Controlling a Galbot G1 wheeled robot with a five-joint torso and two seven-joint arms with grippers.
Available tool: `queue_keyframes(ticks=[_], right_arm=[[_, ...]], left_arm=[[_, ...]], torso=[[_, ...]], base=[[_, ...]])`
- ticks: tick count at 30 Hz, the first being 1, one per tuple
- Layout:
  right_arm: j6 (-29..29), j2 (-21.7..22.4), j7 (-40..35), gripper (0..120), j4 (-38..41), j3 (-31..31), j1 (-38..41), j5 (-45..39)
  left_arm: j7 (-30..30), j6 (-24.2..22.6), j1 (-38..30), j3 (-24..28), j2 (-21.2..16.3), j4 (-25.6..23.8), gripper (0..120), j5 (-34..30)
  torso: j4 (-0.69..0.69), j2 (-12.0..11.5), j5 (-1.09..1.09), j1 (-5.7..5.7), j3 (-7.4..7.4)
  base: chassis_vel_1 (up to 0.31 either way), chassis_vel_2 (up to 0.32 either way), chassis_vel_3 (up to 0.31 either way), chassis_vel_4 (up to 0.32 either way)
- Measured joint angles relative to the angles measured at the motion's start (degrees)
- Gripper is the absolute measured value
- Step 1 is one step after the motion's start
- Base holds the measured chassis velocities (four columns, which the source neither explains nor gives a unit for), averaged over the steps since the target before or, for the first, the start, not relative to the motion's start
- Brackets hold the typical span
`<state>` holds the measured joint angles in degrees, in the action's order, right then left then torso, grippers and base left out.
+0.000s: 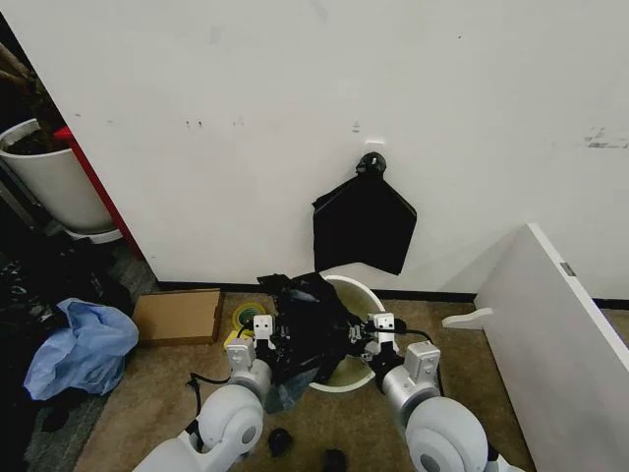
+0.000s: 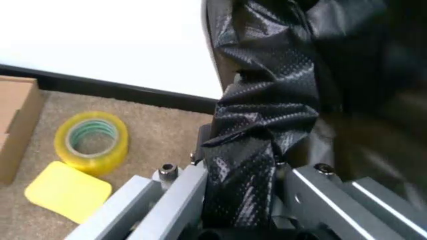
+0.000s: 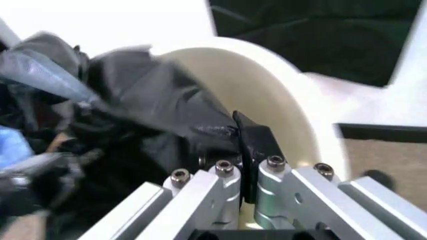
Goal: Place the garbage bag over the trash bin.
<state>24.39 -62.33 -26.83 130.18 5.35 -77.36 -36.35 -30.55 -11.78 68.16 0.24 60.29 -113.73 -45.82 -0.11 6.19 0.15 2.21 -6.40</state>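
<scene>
Garbage bag [image 1: 307, 329]: black, crumpled, draped over the near-left rim of the trash bin [image 1: 366, 293]. Left gripper [image 1: 273, 329] and right gripper [image 1: 366, 329] each pinch a bag edge, apparently holding its mouth apart for the rim.

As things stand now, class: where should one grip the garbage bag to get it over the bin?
Probably at its bunched edges, one each side, as the left gripper and right gripper do: the garbage bag drapes across the trash bin, so opposite holds spread its mouth.
</scene>
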Motion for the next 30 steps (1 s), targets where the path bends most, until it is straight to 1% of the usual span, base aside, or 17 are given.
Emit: queue_keyframes(ticks=[4,9,11,16,18,19,21,22,23,24,26,28,29,30], right_arm=[[0.2,1.9,-0.8,0,0.6,2.3,-1.2,0.0],[0.3,2.6,-0.9,0,0.8,3.4,-1.6,0.2],[0.2,3.2,-0.7,0,0.5,3.9,-1.8,0.7],[-2.9,3.3,1.4,1,-0.1,3.1,-2.6,4.5],[-5.1,3.8,3.9,9,0.0,2.9,-3.5,8.2],[-6.0,4.0,5.0,10,0.0,2.8,-3.8,9.8],[-8.8,5.1,10.5,22,0.4,2.8,-5.2,15.4],[-8.8,5.1,10.5,22,0.4,2.8,-5.2,15.4],[-9.7,5.7,12.5,25,0.4,2.9,-5.8,17.6],[-10.8,6.2,14.0,30,0.4,3.0,-6.3,19.6],[-12.3,6.8,15.3,34,0.3,3.3,-6.8,21.6],[-15.4,7.9,17.9,47,0.2,3.7,-7.7,26.2],[-16.4,8.4,19.0,50,0.2,3.7,-7.8,28.6],[-16.4,8.4,19.0,50,0.2,3.7,-7.8,28.6]], left_arm=[[-0.5,0.4,0.5,-1.2,-0.3,0.0,1,-1.8],[-0.6,0.5,0.9,-1.8,-0.2,0.0,1,-2.0],[-0.7,0.5,1.6,-2.9,-0.6,-0.3,1,-2.5],[-0.7,0.2,2.5,-3.2,-1.1,-0.9,1,-2.6],[-0.7,0.1,2.6,-3.4,-1.3,-1.1,1,-2.6],[-0.8,0.0,2.7,-3.4,-1.3,-1.2,1,-2.6],[-0.9,0.0,2.7,-3.4,-1.5,-1.4,1,-2.7],[-0.9,0.0,2.7,-3.4,-1.5,-1.4,1,-2.7],[-1.0,0.3,2.7,-3.5,-1.5,-1.5,1,-3.1],[-1.1,0.4,2.7,-3.6,-1.5,-1.6,1,-3.4],[-1.2,0.4,2.7,-3.8,-1.7,-1.8,1,-3.8],[-1.3,0.3,2.9,-4.1,-2.1,-2.2,1,-3.9],[-1.4,0.2,3.3,-4.3,-2.2,-2.6,1,-3.8],[-1.4,0.2,3.3,-4.3,-2.2,-2.6,1,-3.8]], torso=[[0.00,0.0,0.00,0.00,0.00],[0.00,0.0,0.00,0.00,0.00],[0.00,0.0,0.00,0.00,0.00],[0.00,0.0,0.00,0.00,0.00],[0.00,0.0,0.00,0.00,0.00],[0.00,0.0,0.00,0.00,0.00],[0.00,0.0,0.00,0.00,0.00],[0.00,0.0,0.00,0.00,0.00],[0.00,0.0,-0.01,0.00,0.00],[0.00,0.0,0.00,0.00,0.00],[0.00,0.0,0.00,0.00,0.00],[-0.01,0.0,0.00,0.00,0.00],[-0.01,0.0,0.00,0.00,0.00],[-0.01,0.0,0.00,0.00,0.00]], base=[[0.000,0.000,0.000,0.000],[0.000,0.000,0.000,0.000],[0.000,0.000,0.000,0.000],[0.000,0.000,0.000,0.000],[0.000,0.000,0.000,0.000],[0.000,0.000,0.000,0.000],[0.000,0.000,0.000,0.000],[0.000,0.000,0.000,0.000],[0.000,0.000,0.000,0.000],[0.000,0.000,0.000,0.000],[0.000,0.000,0.000,0.000],[0.000,0.000,0.000,0.000],[0.000,0.000,0.000,0.000],[0.000,0.000,0.000,0.000]])
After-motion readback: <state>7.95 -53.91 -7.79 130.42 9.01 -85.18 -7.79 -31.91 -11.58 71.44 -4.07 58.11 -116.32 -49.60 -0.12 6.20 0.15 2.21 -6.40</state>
